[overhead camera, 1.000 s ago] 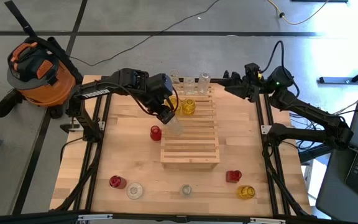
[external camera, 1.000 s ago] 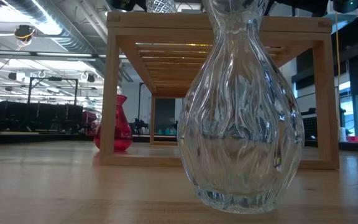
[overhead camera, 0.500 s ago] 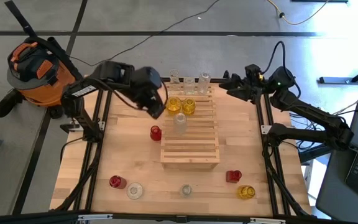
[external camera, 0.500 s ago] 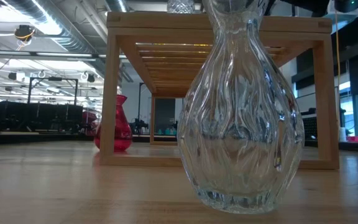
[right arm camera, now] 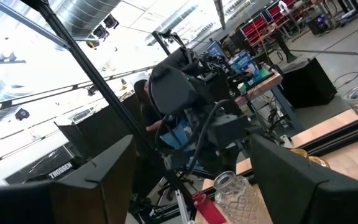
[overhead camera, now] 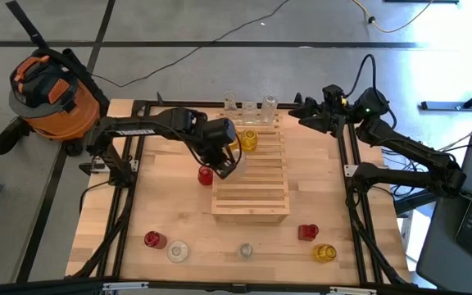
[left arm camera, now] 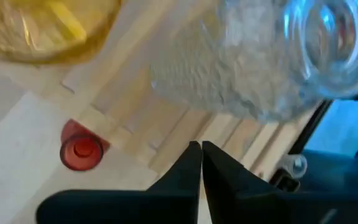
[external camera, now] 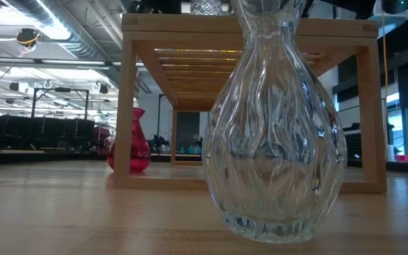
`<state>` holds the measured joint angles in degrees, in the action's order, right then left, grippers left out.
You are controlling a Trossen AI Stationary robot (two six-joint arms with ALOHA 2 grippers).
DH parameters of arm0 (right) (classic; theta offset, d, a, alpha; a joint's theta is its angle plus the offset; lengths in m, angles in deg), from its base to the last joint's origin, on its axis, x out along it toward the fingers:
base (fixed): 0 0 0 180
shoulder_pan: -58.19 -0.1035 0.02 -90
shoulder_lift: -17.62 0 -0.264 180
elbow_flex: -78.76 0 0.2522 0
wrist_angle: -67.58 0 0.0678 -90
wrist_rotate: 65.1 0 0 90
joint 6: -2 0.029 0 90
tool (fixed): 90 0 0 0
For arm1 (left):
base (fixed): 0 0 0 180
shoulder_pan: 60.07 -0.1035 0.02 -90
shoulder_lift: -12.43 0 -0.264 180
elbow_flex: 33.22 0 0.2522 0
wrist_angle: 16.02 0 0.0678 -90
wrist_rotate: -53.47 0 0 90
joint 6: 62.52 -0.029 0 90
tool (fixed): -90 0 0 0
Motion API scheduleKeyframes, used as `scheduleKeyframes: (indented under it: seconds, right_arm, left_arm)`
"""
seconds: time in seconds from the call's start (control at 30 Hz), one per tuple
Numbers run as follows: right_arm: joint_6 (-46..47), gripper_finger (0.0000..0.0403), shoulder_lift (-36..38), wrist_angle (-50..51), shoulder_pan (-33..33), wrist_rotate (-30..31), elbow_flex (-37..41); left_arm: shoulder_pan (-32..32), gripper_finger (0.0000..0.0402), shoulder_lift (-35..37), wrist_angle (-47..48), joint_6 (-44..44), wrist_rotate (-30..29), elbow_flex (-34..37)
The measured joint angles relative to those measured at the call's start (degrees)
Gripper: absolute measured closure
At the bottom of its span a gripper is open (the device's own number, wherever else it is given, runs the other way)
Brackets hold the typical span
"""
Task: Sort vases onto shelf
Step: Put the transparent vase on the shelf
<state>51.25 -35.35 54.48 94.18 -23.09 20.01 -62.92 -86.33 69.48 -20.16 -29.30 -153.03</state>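
- The big plywood counter point(overhead camera: 162, 213) carries everything, with dark arm frames running down both its sides.
- At its middle sits the light natural-wood slatted shelf point(overhead camera: 256, 184), a rectangle of parallel slats; the low view shows it as an open frame on legs point(external camera: 246, 32).
- Along the shelf's far edge stand three clear glass vases point(overhead camera: 250, 106) in a row.
- Just in front of them on the slats is a yellow translucent glass vase point(overhead camera: 249, 140), round-bodied, with another yellow one half hidden under the arm.
- A clear ribbed glass vase with an open round mouth point(left arm camera: 272, 62) stands on the slats close to the left end effector.
- The left end effector point(overhead camera: 224, 166) hangs over the shelf's left edge, fingertips point(left arm camera: 191, 163) pinched together and gripping nothing.
- The right end effector point(overhead camera: 301, 108) waits off the counter's far right corner, fingers spread wide and empty.
- A small red glass vase point(overhead camera: 206, 174) stands on the counter just beside the shelf's left edge.
- Along the near edge of the counter: a red vase point(overhead camera: 153, 239), a clear one point(overhead camera: 178, 251), another clear one point(overhead camera: 246, 251), a red one point(overhead camera: 307, 233) and a yellow one point(overhead camera: 324, 253).
- In the low view, a large fluted clear vase point(external camera: 275, 134) fills the foreground.
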Motion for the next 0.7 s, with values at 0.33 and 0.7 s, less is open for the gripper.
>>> scheduleKeyframes:
  seconds: [0.33,0.7]
  right_arm:
    - [0.0,0.0137,0.0,0.03,0.0,-0.66,0.0]
    - [-0.07,0.0137,0.0,0.03,0.04,-0.69,0.0]
  left_arm:
    - [0.04,0.0401,0.13,-3.62,3.17,-5.6,1.43]
    - [0.02,0.0401,0.13,-9.12,3.63,-6.81,1.43]
